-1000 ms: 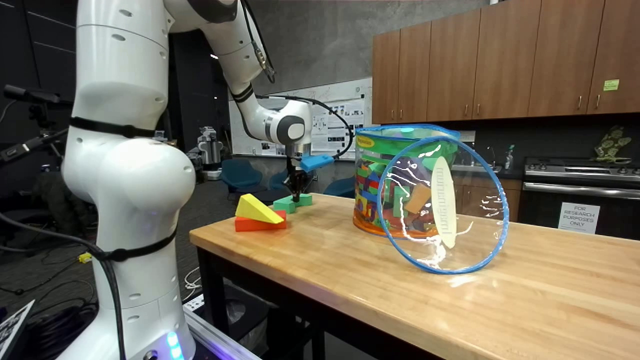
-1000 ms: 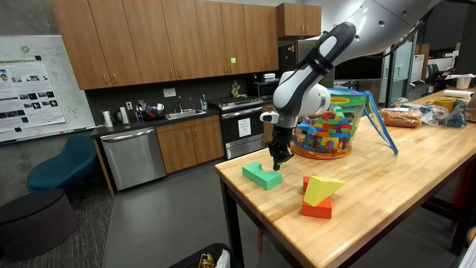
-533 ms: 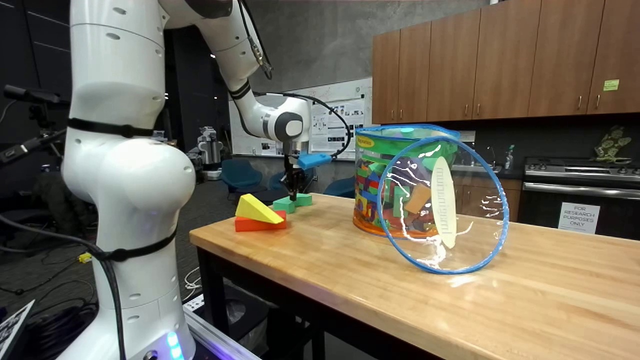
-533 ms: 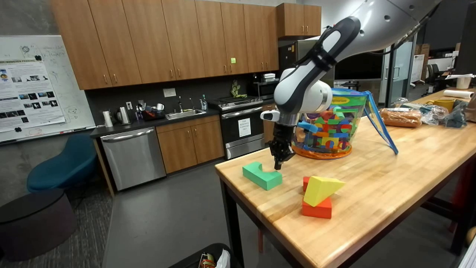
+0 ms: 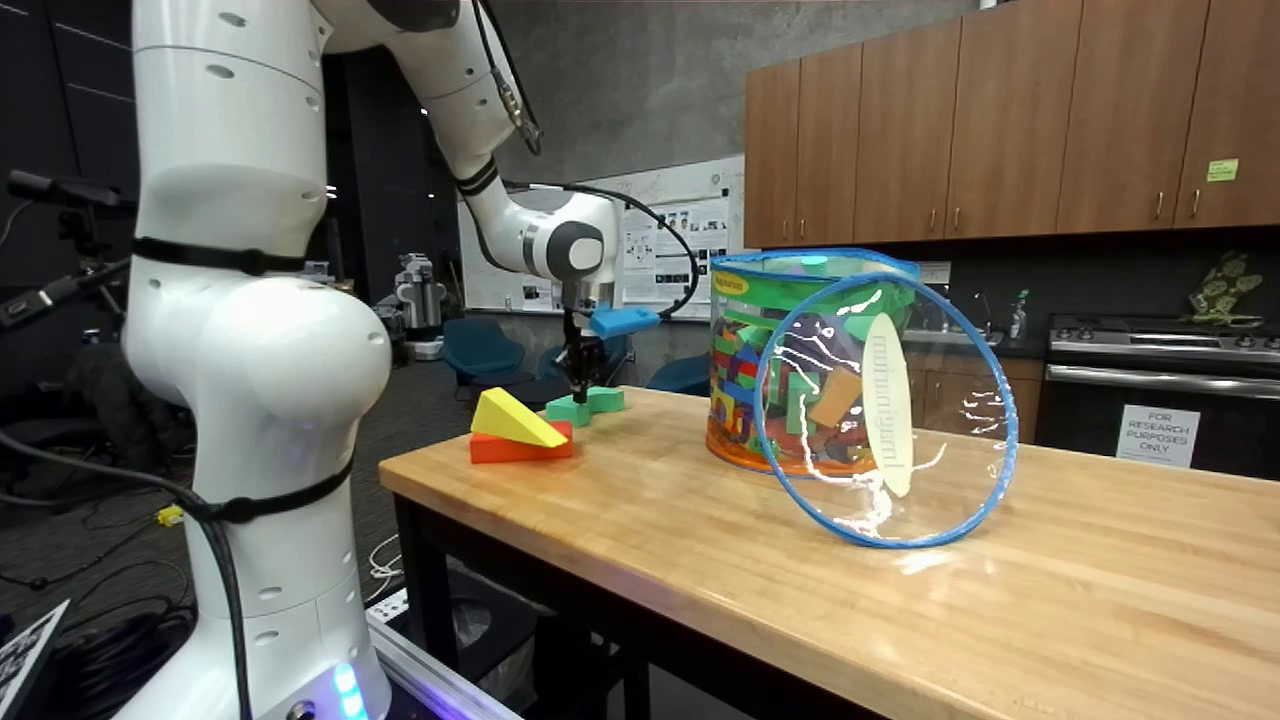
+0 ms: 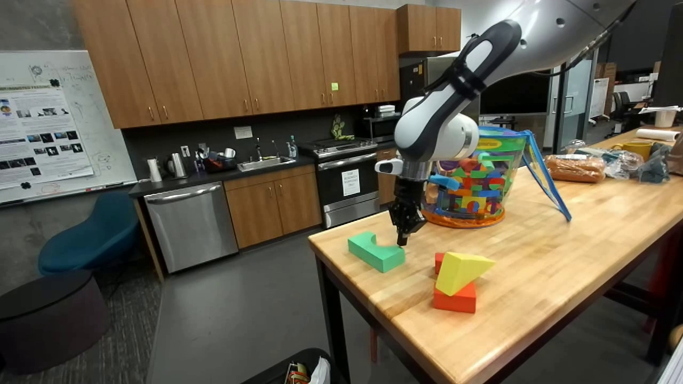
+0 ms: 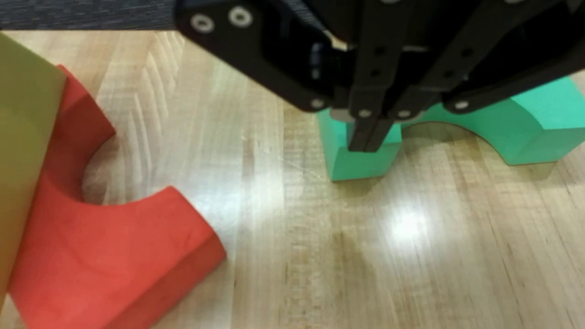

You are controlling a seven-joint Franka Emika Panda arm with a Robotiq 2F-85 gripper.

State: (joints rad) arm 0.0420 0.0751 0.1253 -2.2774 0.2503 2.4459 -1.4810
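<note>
My gripper (image 7: pixel 364 149) points down, its fingertips pressed together with nothing between them. In the wrist view they overlap one leg of a green arch-shaped block (image 7: pixel 560 107), which lies on its side on the table. In an exterior view the fingertips of the gripper (image 6: pixel 402 243) are right at one end of the green block (image 6: pixel 373 254); whether they touch it I cannot tell. Part of the block is hidden behind the gripper in the wrist view. Beside it lies a red block (image 7: pixel 105 256) with a curved cut-out, and a yellow wedge (image 7: pixel 23 137) rests on top of it.
A see-through bucket (image 5: pixel 740 312) full of coloured blocks stands on the wooden table (image 5: pixel 700 540). Its round lid with a blue rim (image 5: pixel 895 543) leans out in front. Wrapped bread (image 6: pixel 575 168) and a yellow mug (image 6: pixel 635 148) are farther along. The table edge is close to the green block.
The gripper, still shut, has shifted a short way toward the red and yellow blocks' side. None of the blocks has visibly moved.
</note>
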